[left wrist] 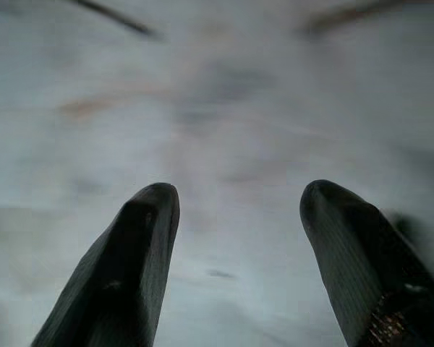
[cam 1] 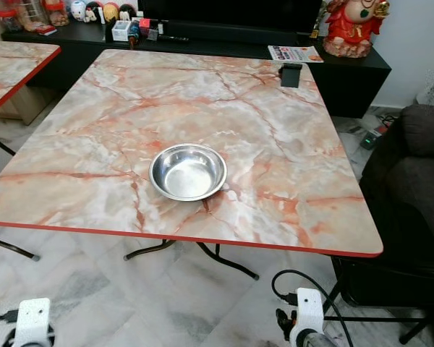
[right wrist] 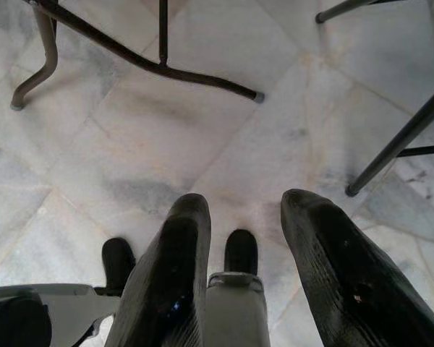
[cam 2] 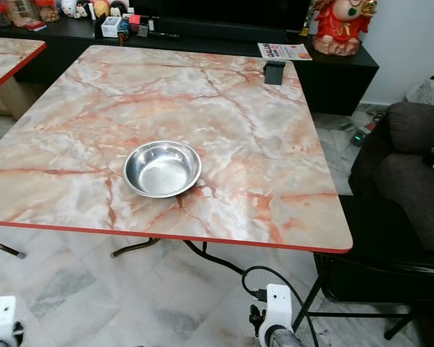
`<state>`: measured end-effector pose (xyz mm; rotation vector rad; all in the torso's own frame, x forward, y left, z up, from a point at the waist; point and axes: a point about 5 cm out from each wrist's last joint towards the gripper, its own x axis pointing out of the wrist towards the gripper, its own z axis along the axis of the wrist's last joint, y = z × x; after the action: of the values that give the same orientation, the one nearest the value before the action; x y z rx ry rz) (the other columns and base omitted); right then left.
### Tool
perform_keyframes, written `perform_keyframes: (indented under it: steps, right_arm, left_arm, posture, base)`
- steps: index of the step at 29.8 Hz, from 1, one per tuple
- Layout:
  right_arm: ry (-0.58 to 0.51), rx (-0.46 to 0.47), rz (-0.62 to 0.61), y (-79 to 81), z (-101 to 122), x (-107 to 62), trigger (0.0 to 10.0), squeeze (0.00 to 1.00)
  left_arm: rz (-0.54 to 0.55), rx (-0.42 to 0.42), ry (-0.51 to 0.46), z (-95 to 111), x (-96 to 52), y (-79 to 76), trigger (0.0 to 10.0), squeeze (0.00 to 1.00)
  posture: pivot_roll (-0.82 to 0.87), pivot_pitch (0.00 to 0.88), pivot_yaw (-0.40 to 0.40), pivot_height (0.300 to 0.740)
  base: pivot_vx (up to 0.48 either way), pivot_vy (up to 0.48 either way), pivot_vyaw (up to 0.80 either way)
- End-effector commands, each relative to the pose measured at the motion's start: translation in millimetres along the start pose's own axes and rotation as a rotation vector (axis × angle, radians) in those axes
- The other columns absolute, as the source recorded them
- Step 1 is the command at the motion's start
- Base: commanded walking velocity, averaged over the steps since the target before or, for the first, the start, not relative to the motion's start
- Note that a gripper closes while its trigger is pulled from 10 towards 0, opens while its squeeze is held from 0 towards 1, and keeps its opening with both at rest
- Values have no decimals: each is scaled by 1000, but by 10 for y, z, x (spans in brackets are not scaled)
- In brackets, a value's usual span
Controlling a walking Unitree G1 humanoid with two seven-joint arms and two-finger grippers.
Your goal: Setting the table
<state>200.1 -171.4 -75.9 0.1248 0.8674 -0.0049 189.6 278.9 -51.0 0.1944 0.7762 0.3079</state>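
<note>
While the left arm moves and the right hangs idle, the left gripper (left wrist: 235, 238) and right gripper (right wrist: 246, 246) point floorward, fingers apart, empty. A round shiny steel bowl (cam 1: 188, 171) sits on the pink marble-patterned table (cam 1: 275, 130), toward 6 o'clock.

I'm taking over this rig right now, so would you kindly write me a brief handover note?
Left gripper: open, holding nothing, hanging low over the floor.
Right gripper: open, holding nothing, down by the table legs.
Steel bowl: upright and empty on the marble-pattern table, near the front edge. A black phone-like object lies at the far right corner.
Done: one bowl is placed.
Left: no other tableware is on the table, so the rest of the setting remains.
</note>
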Motion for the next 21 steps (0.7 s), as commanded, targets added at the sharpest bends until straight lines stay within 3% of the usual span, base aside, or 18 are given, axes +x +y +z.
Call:
perform_keyframes:
  steps: [1, 2, 3, 5, 7, 9, 15, 21]
  right_arm:
    - [15, 13, 6, -10, -22, -4, 10000, 0]
    - [15, 13, 6, -10, -22, -4, 10000, 0]
    - [-2, 24, -4, -36, -3, -7, 10000, 0]
    - [-7, 29, -9, -49, 3, -8, 10000, 0]
    - [-3, 45, -50, -147, -13, -26, 10000, 0]
    - [-2, 43, -54, -162, -24, -32, 10000, 0]
    - [4, 91, -83, -188, -110, -58, 10000, 0]
    - [84, 44, -105, -197, -270, -90, 10000, 0]
  left_arm:
    - [-73, -53, 79, -157, -32, -214, 10000, 0]
    - [-73, -53, 79, -157, -32, -214, 10000, 0]
    - [-112, -43, 92, -139, -29, -353, 10000, 0]
    - [-130, -32, 90, -127, -29, -400, 10000, 0]
    - [-226, -1, 55, -2, -25, -651, 10000, 0]
    - [-256, 2, 45, 35, -27, -716, 10000, 0]
    - [-284, 14, -5, 195, -2, -800, 10000, 0]
    - [-301, 15, 13, 194, 1, -813, 10000, 0]
  posture:
    - [44, 120, -44, 740]
    - [44, 120, -44, 740]
    - [17, 114, -41, 740]
    - [17, 114, -41, 740]
    - [-12, 107, -28, 740]
    - [-23, 102, -17, 740]
    - [-50, 102, 8, 740]
    - [-53, 94, 5, 740]
  base:
    - [0, 0, 0]
    - [0, 0, 0]
    - [0, 0, 0]
    - [0, 0, 0]
    - [0, 0, 0]
    - [0, 0, 0]
    - [0, 0, 0]
    - [0, 0, 0]
